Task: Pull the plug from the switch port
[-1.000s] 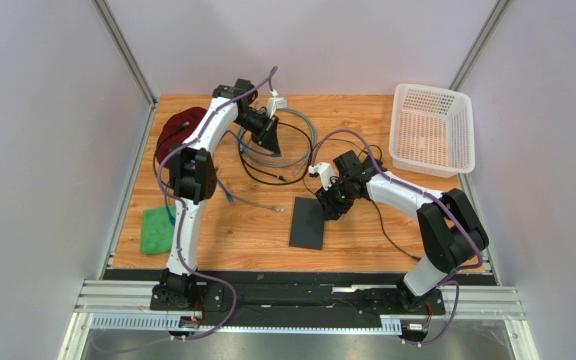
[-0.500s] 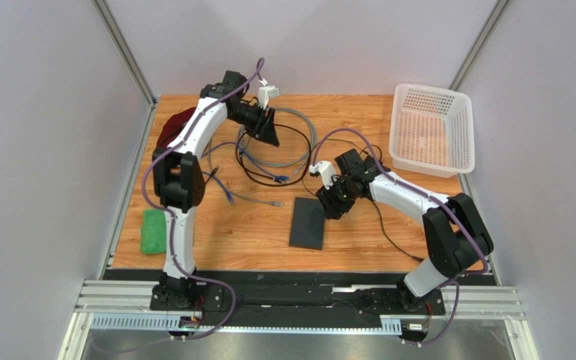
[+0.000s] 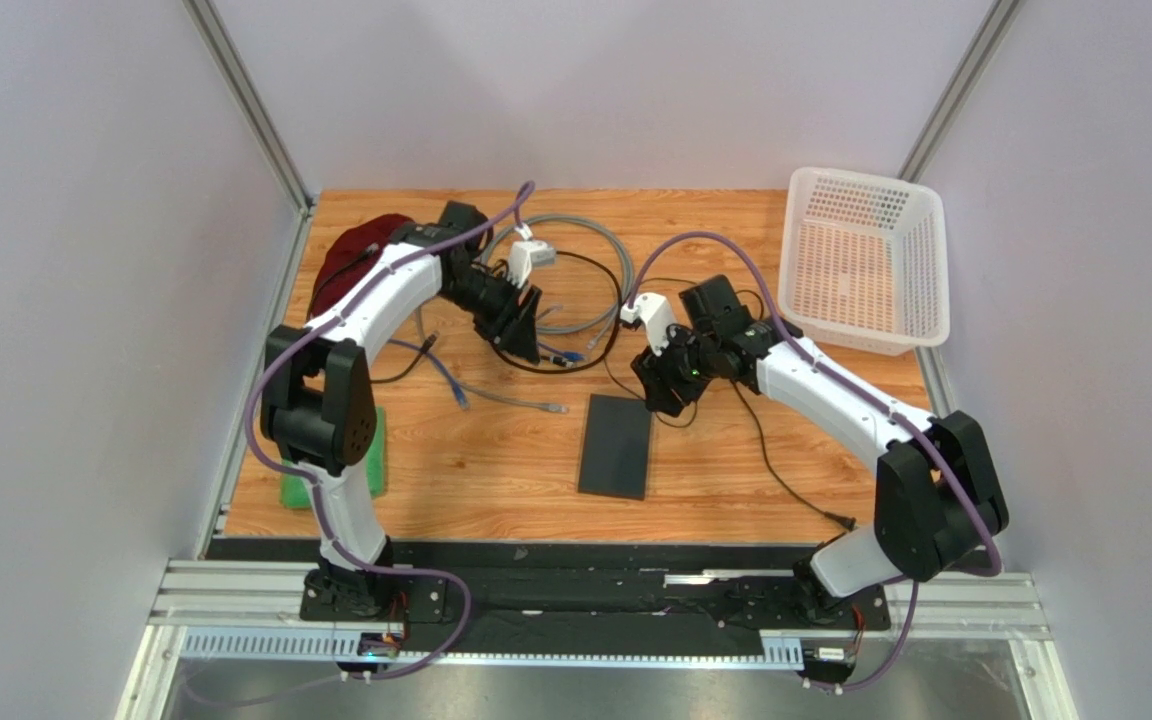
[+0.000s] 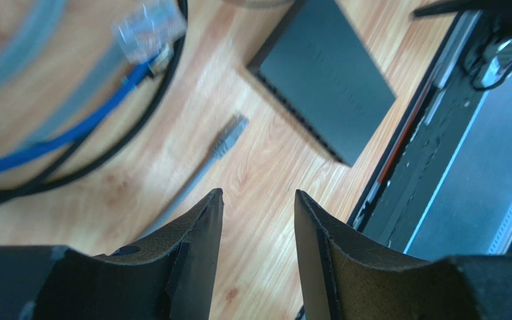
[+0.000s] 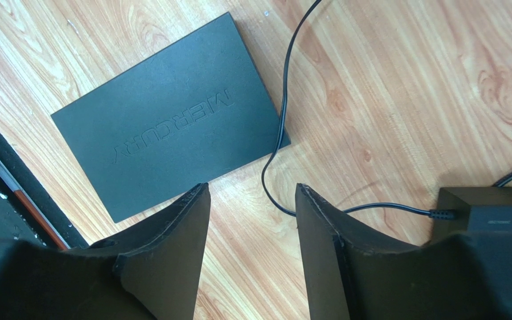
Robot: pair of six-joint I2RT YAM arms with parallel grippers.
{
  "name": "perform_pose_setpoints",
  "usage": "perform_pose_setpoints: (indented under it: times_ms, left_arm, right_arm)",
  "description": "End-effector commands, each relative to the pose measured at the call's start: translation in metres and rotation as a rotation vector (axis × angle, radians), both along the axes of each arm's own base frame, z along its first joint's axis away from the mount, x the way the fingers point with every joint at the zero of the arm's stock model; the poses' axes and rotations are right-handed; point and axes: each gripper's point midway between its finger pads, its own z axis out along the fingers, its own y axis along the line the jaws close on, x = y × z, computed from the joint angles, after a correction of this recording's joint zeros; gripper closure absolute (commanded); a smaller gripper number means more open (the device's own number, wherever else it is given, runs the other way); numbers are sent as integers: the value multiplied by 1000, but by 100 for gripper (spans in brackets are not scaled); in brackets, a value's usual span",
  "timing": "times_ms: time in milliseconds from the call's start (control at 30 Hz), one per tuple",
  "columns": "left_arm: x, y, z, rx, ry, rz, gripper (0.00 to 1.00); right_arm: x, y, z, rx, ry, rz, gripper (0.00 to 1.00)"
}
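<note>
Holes pattern every wall of the white basket, which stands well off to the outer side of the right claw; only its own holed floor shows inside it. Both claws hang spread, with nothing but bare wood showing between the left claw's fingers, and a thin black cord crossing the wood between the right claw's. Just past the right claw's right finger sits a black adapter brick, cut off by that finger and by the picture's edge. Its thin black cord curves ahead of the fingertips and runs across one corner of the switch. Far ahead and to the left of the left claw, a blue cable ends in a clear plug too blurred to read. Behind the left arm, well back from its claw, a green cloth is half hidden by the elbow, and a dark red cloth is partly covered too. The switch is a thin, matte black rectangle lying flat on the wooden table. It is ahead and to the left of the right claw's left finger, with MERCURY pressed into its top. From the left claw it lies ahead and to the right, and one long edge looks ribbed, though it is too dark to make out sockets. A grey plug lies loose on the wood between the left claw and the switch, apart from both.
</note>
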Motion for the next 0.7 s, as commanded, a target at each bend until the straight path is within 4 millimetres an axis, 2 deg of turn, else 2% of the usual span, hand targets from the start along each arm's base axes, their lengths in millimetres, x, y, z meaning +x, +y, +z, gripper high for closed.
perform_pose_setpoints:
  times_ms: [0, 100, 133, 233, 433, 667]
  left_arm:
    - [-10, -3, -25, 60, 35, 14, 48]
    - [-17, -7, -46, 85, 91, 36, 48]
    - [-18, -5, -58, 116, 105, 38, 48]
    - [-17, -5, -73, 140, 122, 49, 48]
    - [0, -5, -88, 193, 135, 93, 48]
    - [-4, -11, -104, 185, 222, 96, 49]
  right_arm:
    - [8, 4, 28, 47, -64, 2, 45]
    - [7, 0, 24, 46, -60, -17, 39]
    - [6, -1, 20, 44, -53, -21, 38]
    - [2, -7, 20, 47, -53, -34, 34]
    - [-3, -22, 20, 47, -56, -68, 32]
    - [4, -40, 15, 68, -22, -157, 31]
